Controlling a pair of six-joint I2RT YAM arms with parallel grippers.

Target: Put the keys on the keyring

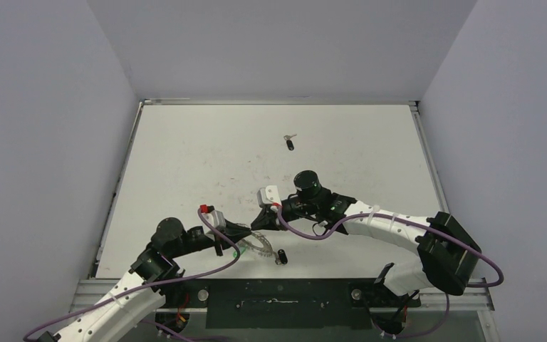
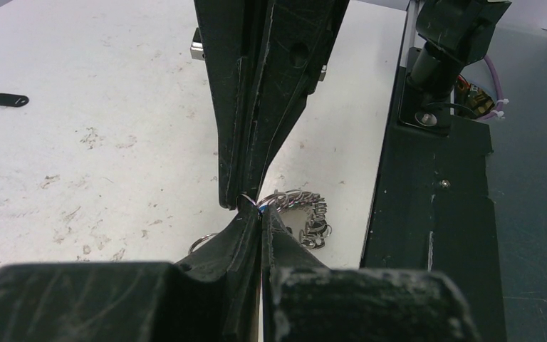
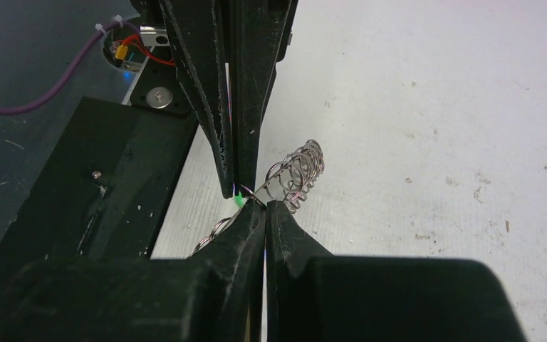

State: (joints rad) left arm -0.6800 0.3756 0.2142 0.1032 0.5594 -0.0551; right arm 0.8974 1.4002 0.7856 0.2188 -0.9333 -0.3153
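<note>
We work over a matte white table, scuffed and stained, boxed in by plain grey walls. Near its front edge the silvery, coiled-wire keyring is pinched by the left gripper and right gripper, both clamped tight. The near key, black-headed, lies beside it, and the far key lies well apart.

Left arm and right arm: white links, round black joints, a purple cable looping along each. Left gripper and right gripper are matte black, with scuffed, scratched, tapered fingers
</note>
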